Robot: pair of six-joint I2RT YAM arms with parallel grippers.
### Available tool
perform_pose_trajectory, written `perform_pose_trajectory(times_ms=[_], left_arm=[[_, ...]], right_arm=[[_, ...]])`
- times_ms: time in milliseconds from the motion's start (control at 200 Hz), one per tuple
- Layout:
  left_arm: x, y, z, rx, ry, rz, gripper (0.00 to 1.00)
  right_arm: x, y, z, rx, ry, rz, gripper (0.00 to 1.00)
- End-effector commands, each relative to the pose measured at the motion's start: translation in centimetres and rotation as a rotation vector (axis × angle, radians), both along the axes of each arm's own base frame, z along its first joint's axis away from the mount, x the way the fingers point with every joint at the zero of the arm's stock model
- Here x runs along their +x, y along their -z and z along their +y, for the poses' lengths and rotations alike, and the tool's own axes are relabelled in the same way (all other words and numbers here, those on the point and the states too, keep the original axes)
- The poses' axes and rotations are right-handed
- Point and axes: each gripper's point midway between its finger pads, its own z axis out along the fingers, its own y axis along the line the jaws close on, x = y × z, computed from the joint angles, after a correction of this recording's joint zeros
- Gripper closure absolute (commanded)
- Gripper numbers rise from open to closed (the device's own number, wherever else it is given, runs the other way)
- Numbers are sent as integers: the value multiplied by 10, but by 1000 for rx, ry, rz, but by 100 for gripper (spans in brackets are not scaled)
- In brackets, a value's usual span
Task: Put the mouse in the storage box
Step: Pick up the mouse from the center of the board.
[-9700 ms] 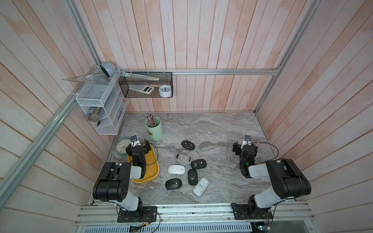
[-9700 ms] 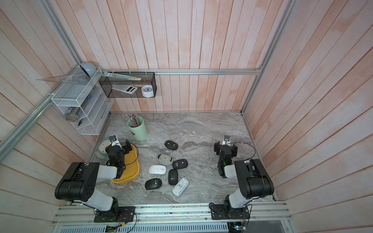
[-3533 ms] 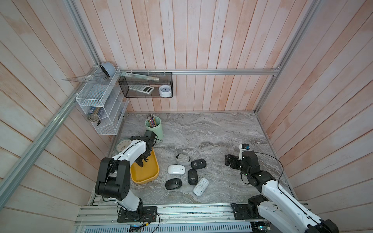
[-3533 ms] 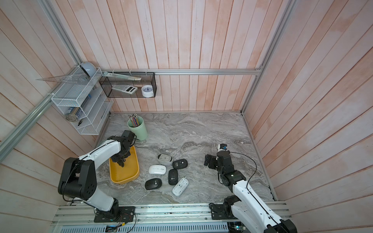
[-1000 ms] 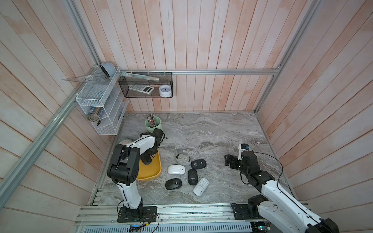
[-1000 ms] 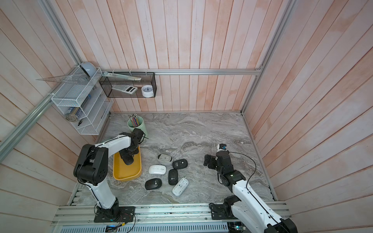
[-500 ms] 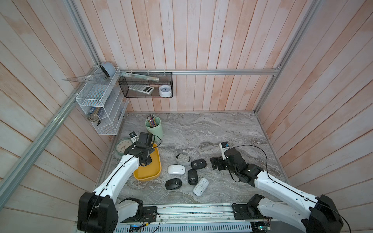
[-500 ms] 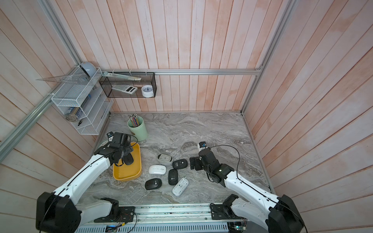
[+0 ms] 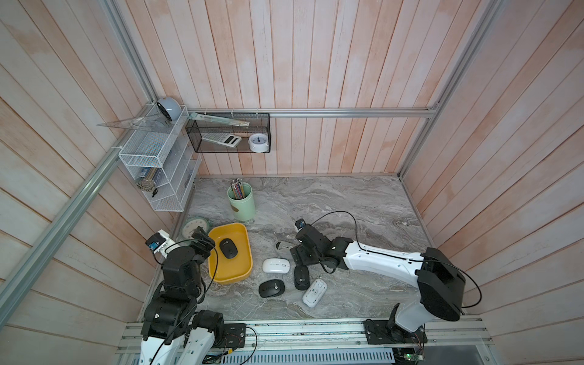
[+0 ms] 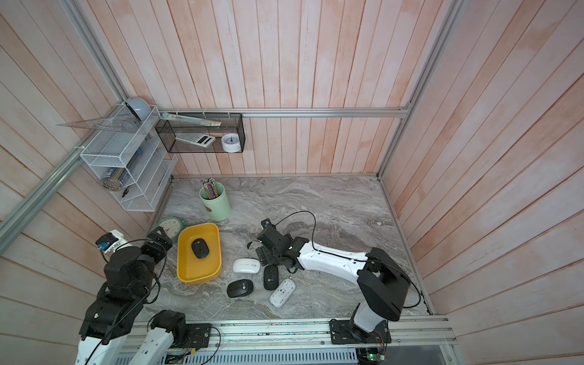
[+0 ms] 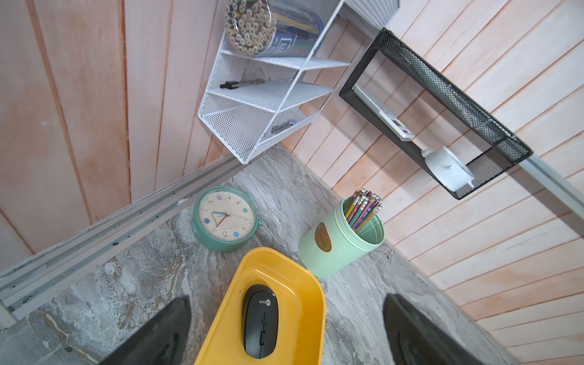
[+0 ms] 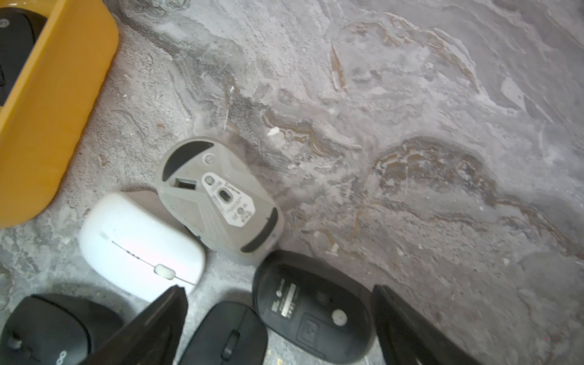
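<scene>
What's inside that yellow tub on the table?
One black mouse lies button-side up on the floor of the storage box. Nothing else shows in it in both top views; only the patch beneath the mouse is covered.

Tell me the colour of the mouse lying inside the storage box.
The mouse is black, seen best in the left wrist view.

seven mice (image 9: 228, 248) (image 9: 276, 265) (image 9: 301, 277) (image 9: 271, 288) (image 9: 314, 292) (image 12: 218, 196) (image 12: 313, 309), one storage box (image 9: 232, 270), one pencil cup (image 9: 241, 205), one wire rack (image 9: 158, 164), one mesh basket (image 9: 252, 129)
</scene>
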Motion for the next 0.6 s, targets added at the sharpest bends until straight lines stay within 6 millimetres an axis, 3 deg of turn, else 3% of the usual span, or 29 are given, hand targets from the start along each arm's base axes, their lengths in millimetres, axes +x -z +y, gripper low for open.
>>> perform_pose_trajectory(times_ms=[0,230,405,595], left_arm=[[-16,-3,14,30,-70,20,0],[-41,-37,27,83,-113,-45,0],[-50,-39,32,108,-134,-53,0],[-48,-42,31,111,-128,-59,0]], right_arm=[[-6,14,5,-133,-33,72,4],[-5,35,37,-257,-81,149,7],[2,40,51,-275,-76,158,7],[8,58,52,-366,-54,182,10]])
